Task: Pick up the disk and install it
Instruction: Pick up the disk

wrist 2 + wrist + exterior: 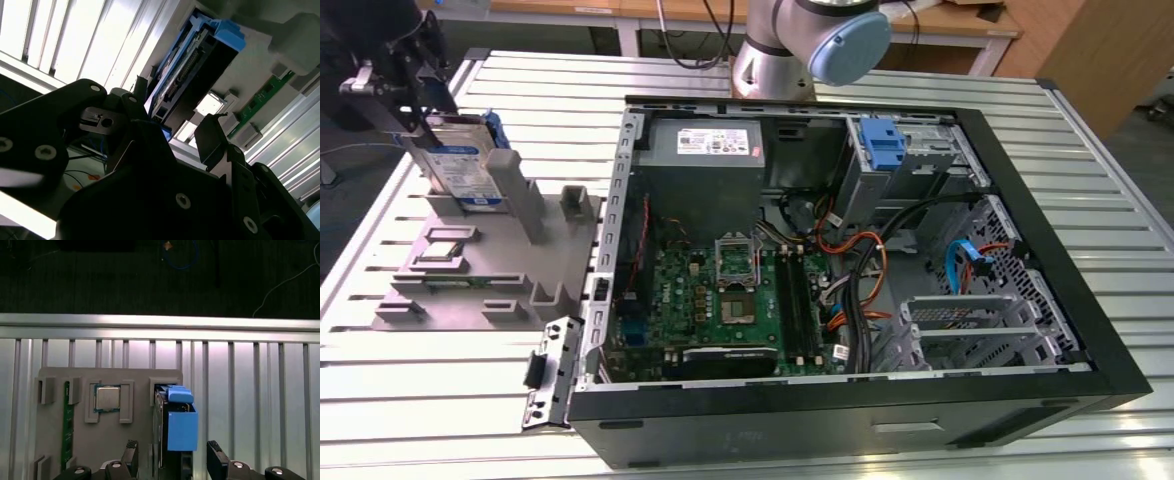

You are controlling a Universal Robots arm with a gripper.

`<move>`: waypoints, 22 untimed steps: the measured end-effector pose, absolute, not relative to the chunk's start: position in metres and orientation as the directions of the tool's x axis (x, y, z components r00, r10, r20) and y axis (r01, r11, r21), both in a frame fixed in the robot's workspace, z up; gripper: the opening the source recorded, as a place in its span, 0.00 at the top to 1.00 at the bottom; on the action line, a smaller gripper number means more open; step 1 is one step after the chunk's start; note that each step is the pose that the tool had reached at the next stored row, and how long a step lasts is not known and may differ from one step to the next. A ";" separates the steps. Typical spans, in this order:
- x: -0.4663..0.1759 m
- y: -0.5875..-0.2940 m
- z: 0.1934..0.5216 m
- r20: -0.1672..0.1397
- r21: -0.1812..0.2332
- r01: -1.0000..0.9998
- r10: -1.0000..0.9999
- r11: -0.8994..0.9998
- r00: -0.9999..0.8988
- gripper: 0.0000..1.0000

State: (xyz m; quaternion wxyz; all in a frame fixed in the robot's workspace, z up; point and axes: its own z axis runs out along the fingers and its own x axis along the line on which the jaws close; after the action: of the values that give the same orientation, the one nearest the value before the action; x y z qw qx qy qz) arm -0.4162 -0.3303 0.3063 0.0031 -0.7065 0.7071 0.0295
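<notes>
The disk [462, 166] stands on edge in a slot of the grey holder plate [454, 290], at the exterior view's left beside the computer case. Its blue-and-white label faces the camera, and a blue rail runs along its edge [180, 426]. My gripper [434, 118] hangs just over the disk's top edge. In the first wrist view the gripper [173, 454] is open, with one fingertip [131, 450] on each side of the disk and a gap on both sides. The second wrist view shows the disk [196, 65] past the black fingers [212, 137].
The open computer case [1067, 300] fills the middle and right of the slatted metal table [440, 400], with a motherboard [720, 300], a grey power supply [707, 142], cables and a blue bracket [883, 142] in the drive bay. The holder plate also carries a processor chip [107, 398] and a green memory stick [66, 430].
</notes>
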 end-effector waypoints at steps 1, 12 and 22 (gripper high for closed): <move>-0.416 -0.330 0.306 -0.046 0.037 -0.999 -0.999 -0.001 0.000 0.35; -0.413 -0.330 0.305 -0.046 0.037 -0.999 -0.999 -0.008 0.007 0.35; -0.413 -0.330 0.303 -0.046 0.037 -0.999 -0.999 -0.008 0.007 0.35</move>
State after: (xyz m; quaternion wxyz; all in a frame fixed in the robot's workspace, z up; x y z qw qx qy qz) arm -0.4128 -0.3299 0.3029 0.0030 -0.7095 0.7041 0.0295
